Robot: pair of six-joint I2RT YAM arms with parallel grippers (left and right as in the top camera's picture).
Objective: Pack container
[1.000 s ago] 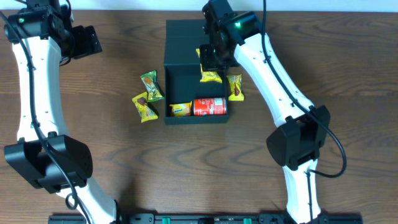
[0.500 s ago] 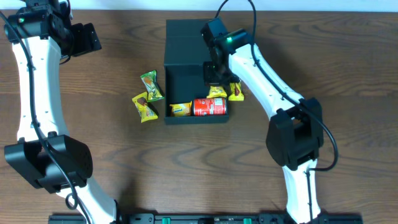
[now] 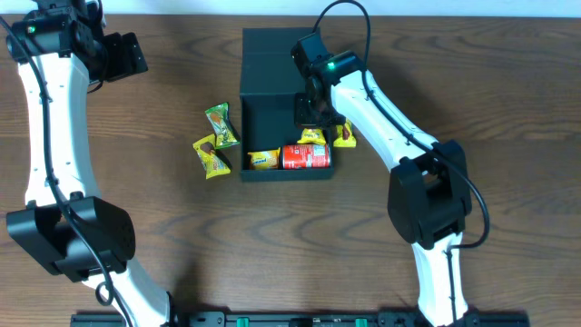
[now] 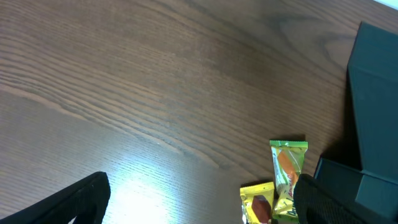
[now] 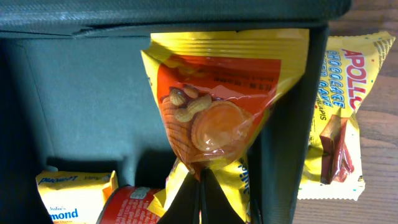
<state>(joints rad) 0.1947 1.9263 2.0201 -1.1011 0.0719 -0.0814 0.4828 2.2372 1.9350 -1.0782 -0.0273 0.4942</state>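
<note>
The black container [image 3: 263, 109] stands open mid-table, its flap lid [image 3: 268, 50] folded back. My right gripper [image 3: 311, 113] is shut on a yellow snack packet [image 5: 217, 106], which hangs inside the container against its right wall [image 5: 286, 124]. Below it in the container lie a red can [image 3: 306, 156] and a small yellow packet [image 3: 263, 160]. My left gripper [image 3: 127, 56] hovers open and empty at the far left, well away from the container [image 4: 373, 93]. In its own view the left gripper [image 4: 199, 205] has table and two loose packets between its fingers [image 4: 68, 202].
Two loose packets lie left of the container, one green [image 3: 221, 125] and one yellow [image 3: 211, 156]. They also show as the green packet [image 4: 287, 171] and yellow packet [image 4: 258, 202]. Another yellow chocolate packet [image 3: 343, 134] lies just outside the right wall [image 5: 339, 118].
My right gripper has carried the yellow packet from over the container's back toward the front and lower, down into the box beside the red can. The left arm has not moved.
</note>
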